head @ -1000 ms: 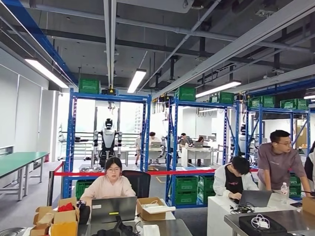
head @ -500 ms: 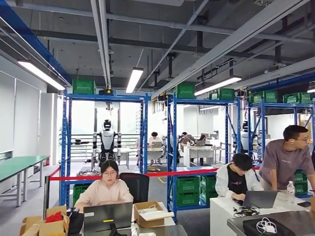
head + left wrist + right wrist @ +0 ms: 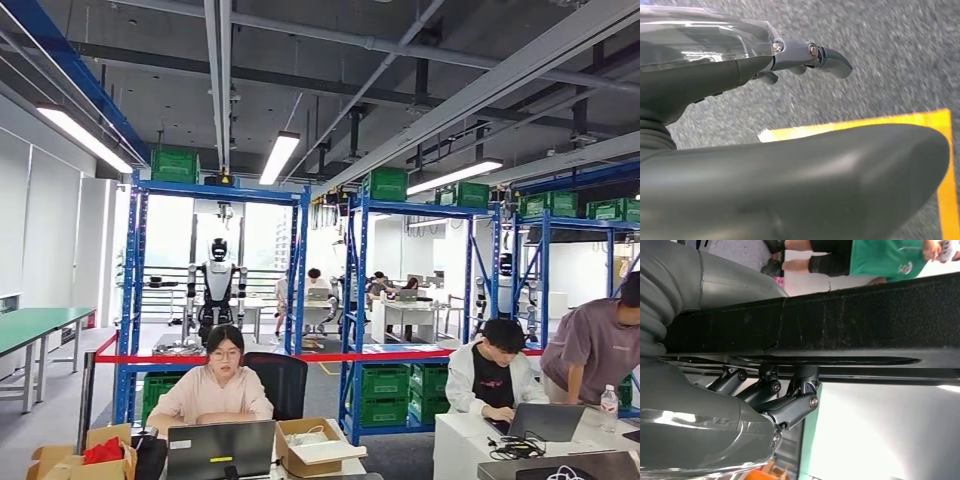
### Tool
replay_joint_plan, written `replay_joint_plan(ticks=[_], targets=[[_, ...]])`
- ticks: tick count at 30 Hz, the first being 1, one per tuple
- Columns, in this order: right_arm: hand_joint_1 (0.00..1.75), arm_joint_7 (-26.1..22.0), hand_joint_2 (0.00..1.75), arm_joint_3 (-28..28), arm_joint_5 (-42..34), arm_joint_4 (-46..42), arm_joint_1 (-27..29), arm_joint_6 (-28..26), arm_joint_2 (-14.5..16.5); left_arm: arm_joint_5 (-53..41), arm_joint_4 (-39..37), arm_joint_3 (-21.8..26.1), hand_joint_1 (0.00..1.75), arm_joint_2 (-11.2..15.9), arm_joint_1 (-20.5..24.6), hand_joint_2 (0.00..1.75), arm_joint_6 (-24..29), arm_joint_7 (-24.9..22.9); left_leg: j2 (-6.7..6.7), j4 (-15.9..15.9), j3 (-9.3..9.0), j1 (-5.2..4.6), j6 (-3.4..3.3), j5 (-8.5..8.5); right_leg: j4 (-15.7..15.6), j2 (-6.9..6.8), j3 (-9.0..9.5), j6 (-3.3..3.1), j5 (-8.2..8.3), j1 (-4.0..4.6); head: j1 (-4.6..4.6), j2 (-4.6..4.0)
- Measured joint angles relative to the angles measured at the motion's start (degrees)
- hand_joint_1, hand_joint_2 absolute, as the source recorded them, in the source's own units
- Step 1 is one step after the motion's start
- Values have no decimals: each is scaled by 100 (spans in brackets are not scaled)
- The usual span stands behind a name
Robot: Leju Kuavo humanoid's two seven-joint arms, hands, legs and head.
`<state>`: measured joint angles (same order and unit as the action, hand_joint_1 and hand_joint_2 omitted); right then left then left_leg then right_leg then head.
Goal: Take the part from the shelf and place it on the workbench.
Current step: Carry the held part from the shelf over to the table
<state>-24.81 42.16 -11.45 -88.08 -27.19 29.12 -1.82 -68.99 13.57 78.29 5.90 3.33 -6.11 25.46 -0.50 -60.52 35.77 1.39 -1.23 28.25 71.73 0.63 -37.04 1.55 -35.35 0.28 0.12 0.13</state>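
Carrying a long black flat part (image 3: 851,320) in the right hand (image 3: 764,395), fingers curled under it.
Risking slippage while walking; left hand (image 3: 806,55) hanging loose, holding nothing.

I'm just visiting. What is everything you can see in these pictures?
Shelving racks: three, blue, across the hall.
Crates: many, green, on the racks' top and bottom levels.
Barrier tape: one, red, along the racks.
People: three at the near desks, more behind.
Laptops: two, grey, on the near desks.
Cardboard boxes: at least two, brown, front desk.
Other robots: two, behind the racks.
Table: one, green top, far left.
Black part: one, in the right hand.
Left hand: holds nothing, over grey floor.
Right hand: grips the black part.
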Motion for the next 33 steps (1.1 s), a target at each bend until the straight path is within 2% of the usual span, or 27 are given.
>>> replay_joint_plan(ticks=[1,2,3,4,5,6,7,8,11,12,13,14,16,17,18,19,20,21,22,23,25,26,28,29,31,32,33], targets=[[175,0,175,10,0,1,5,2,-12,-3,0,-1,0,-1,4,175,1,0,-2,4,-56,-6,-7,47,235,0,-224,2,-104,-1,-1,0],[175,0,175,19,0,1,9,2,-23,-6,0,-1,0,-2,4,175,1,0,-6,5,-122,-14,-11,101,311,1,-373,-7,-129,3,-1,0],[175,0,175,24,0,1,11,3,-30,-9,0,-2,0,-3,3,175,1,0,-11,6,-203,-23,-12,160,213,1,-435,-29,-33,11,-1,0],[175,0,175,28,-1,-1,10,3,-34,-10,0,-1,0,-4,3,175,1,1,-15,9,-297,-31,-9,225,-64,2,-410,-65,208,30,0,0],[175,0,175,29,-1,-2,4,2,-36,-10,0,-1,0,-9,4,175,1,1,-17,17,-380,-33,-4,290,-439,2,-345,-117,543,65,-1,0],[175,0,175,30,-3,-1,-5,-1,-38,-10,0,-1,0,-23,14,175,1,2,-20,31,-450,-30,6,340,-753,1,-284,-169,802,104,0,0],[175,1,175,31,-4,0,-21,-5,-39,-10,0,-1,0,-37,26,175,1,2,-23,51,-486,-20,23,377,-1014,-1,-230,-224,985,141,-1,2],[175,3,175,33,-3,2,-36,-11,-40,-10,0,-2,0,-51,36,175,1,2,-24,69,-508,-9,44,389,-1151,-5,-212,-259,1060,171,-2,4],[175,19,175,45,31,4,-70,-43,-45,-19,0,-2,0,-71,46,175,-2,3,-7,113,-613,9,112,392,-1358,-29,-42,-323,1036,182,1,4],[175,27,175,52,48,9,-90,-54,-47,-22,0,-3,0,-75,53,175,-4,4,-2,44,-607,9,121,429,-1429,-46,52,-346,1028,170,1,3],[175,33,175,58,62,15,-115,-63,-49,-23,0,-3,0,-73,66,175,-3,5,0,-135,-524,9,126,503,-1485,-67,139,-359,1017,151,0,2],[175,36,175,63,70,25,-137,-72,-51,-22,0,-4,0,-64,75,175,-1,6,1,-429,-352,13,136,605,-1514,-92,203,-364,991,144,1,2],[175,35,175,71,73,54,-153,-84,-50,-20,0,-4,0,-48,64,175,5,6,3,-1059,105,22,179,792,-1518,-141,286,-362,909,138,0,1],[175,35,175,76,73,70,-149,-86,-50,-20,0,-4,0,-43,49,175,5,5,4,-1211,276,31,207,789,-1515,-154,333,-350,864,133,1,0],[175,34,175,84,70,83,-146,-86,-50,-21,0,-4,0,-43,36,175,5,5,6,-1171,356,44,236,668,-1510,-165,387,-331,815,125,1,0],[175,31,175,90,61,90,-145,-87,-49,-21,0,-4,0,-42,26,175,5,5,12,-945,343,64,265,429,-1496,-174,448,-306,761,110,0,0],[175,25,175,93,47,93,-145,-88,-48,-21,0,-4,0,-39,19,175,5,6,20,-634,267,85,303,158,-1475,-183,504,-272,697,95,1,0],[175,16,175,95,29,97,-148,-89,-47,-21,-1,-4,0,-38,17,175,7,7,30,-343,200,85,330,-32,-1443,-196,546,-237,639,83,0,0],[175,9,175,95,14,98,-151,-91,-45,-21,-1,-4,0,-36,23,175,9,7,43,-139,150,74,313,-128,-1407,-203,555,-201,591,74,-3,1],[175,5,175,96,5,101,-150,-92,-43,-21,-2,-4,0,-33,26,175,10,7,51,-49,140,53,277,-145,-1377,-207,546,-168,553,72,-7,2],[175,4,175,97,-1,103,-141,-95,-42,-21,-2,-4,0,-31,32,175,10,7,52,-19,154,18,162,-116,-1345,-212,516,-121,512,66,-13,3],[175,5,175,97,-1,103,-136,-96,-42,-21,-2,-4,0,-30,26,175,10,7,43,-12,146,17,133,-125,-1322,-206,517,-98,478,59,-13,3],[175,1,175,96,-4,98,-142,-97,-41,-22,-2,-4,0,-20,30,175,11,8,27,-5,104,24,79,-94,-1040,-164,394,-51,325,37,-12,2],[175,-1,175,95,-5,97,-141,-97,-41,-23,-2,-4,0,-13,36,175,14,8,21,-2,81,20,54,-73,-723,-140,229,-32,198,27,-13,1],[175,-4,175,95,-8,96,-117,-98,-45,-26,-2,-4,0,-1,47,175,20,8,5,-2,32,-1,20,-25,54,-124,-244,-22,-30,16,-14,0],[175,-9,175,93,-8,96,-94,-100,-47,-28,-2,-4,0,2,48,175,25,8,-5,-2,-1,-15,12,2,310,-121,-435,-31,-46,17,-14,0],[175,-19,175,89,-7,96,-75,-103,-48,-33,-2,-4,0,3,46,175,29,7,-18,-2,-42,-29,8,32,358,-115,-529,-51,49,23,-14,0]])
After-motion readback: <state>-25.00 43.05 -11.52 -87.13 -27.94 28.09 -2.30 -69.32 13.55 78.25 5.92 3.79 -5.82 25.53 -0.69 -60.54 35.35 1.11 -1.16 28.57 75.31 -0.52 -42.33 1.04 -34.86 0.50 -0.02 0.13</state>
